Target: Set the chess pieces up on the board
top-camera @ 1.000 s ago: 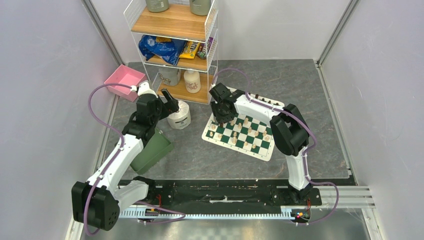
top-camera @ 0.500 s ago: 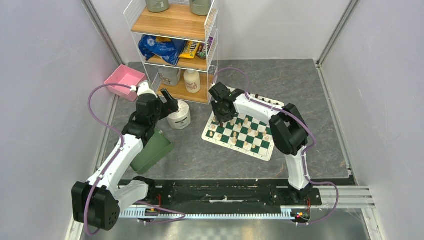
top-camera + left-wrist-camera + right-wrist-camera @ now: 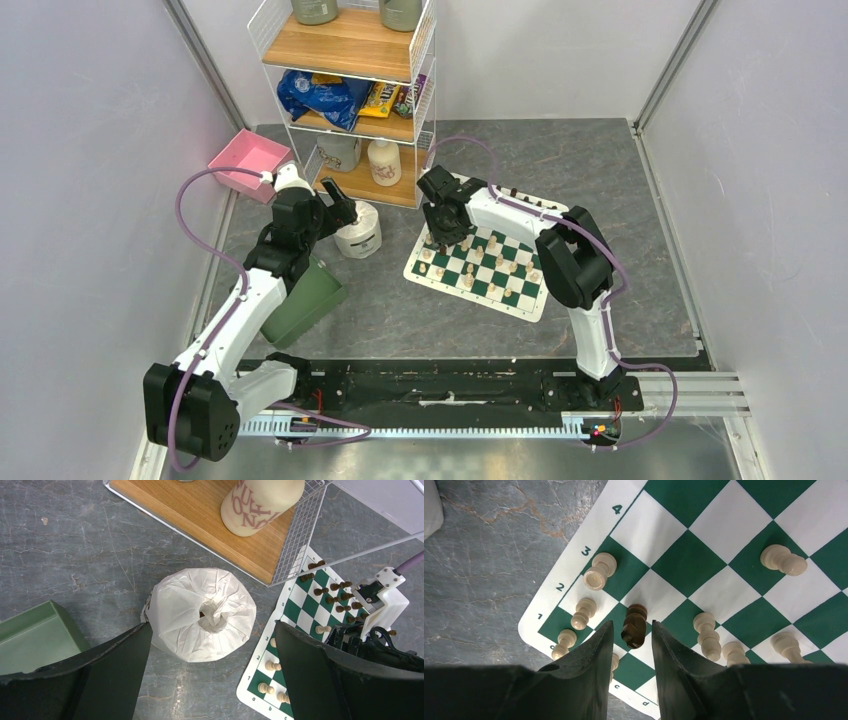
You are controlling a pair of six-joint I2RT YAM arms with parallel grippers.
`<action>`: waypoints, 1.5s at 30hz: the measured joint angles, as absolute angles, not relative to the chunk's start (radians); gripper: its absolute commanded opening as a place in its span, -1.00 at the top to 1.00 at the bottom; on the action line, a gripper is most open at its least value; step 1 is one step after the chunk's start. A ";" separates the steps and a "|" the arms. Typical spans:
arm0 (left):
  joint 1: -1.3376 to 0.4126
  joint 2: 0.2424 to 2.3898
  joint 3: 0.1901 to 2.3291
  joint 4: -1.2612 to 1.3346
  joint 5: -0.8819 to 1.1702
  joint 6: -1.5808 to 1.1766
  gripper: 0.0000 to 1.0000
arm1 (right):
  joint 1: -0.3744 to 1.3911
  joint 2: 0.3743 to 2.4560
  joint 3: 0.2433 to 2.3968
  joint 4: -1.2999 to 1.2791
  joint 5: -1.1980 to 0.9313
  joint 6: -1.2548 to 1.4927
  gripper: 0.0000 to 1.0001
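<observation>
The green and white checkered board (image 3: 517, 301) lies right of centre; it also shows in the right wrist view (image 3: 724, 525) and the left wrist view (image 3: 298, 605). Several cream pieces (image 3: 599, 570) stand on its near rows. Dark brown pieces (image 3: 340, 597) line its far edge. My right gripper (image 3: 631, 624) hangs over the board's left corner (image 3: 440, 233), its fingers narrowly open on either side of one dark brown piece (image 3: 634, 626) with a small gap each side. My left gripper (image 3: 212, 626) is wide open and empty above a wrapped toilet roll (image 3: 202, 612).
A wire shelf unit (image 3: 350, 100) with a cream bottle (image 3: 260, 502) stands behind the roll (image 3: 358, 232). A plain green bin (image 3: 305, 300) lies by the left arm and a pink tray (image 3: 248, 160) sits at the far left.
My right gripper has closed slightly over the board's left corner. The left arm has not moved.
</observation>
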State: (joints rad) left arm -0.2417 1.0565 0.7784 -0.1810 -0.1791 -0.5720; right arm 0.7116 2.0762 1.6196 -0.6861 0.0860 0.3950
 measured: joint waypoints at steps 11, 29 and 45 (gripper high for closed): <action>-0.242 1.056 0.778 -0.181 -0.179 -0.572 -0.99 | 0.712 2.091 1.621 -0.698 0.087 0.392 0.37; -0.241 1.056 0.778 -0.181 -0.179 -0.572 -0.99 | 0.708 2.031 1.621 -0.698 0.157 0.390 0.59; -0.237 1.056 0.778 -0.181 -0.179 -0.572 -0.99 | 0.575 1.982 1.634 -0.706 0.204 0.364 0.58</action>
State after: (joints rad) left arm -0.2367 1.0565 0.7784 -0.1810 -0.1787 -0.5720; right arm 0.5755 1.9820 1.6344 -0.7055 0.2039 0.3637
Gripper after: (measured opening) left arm 0.993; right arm 0.254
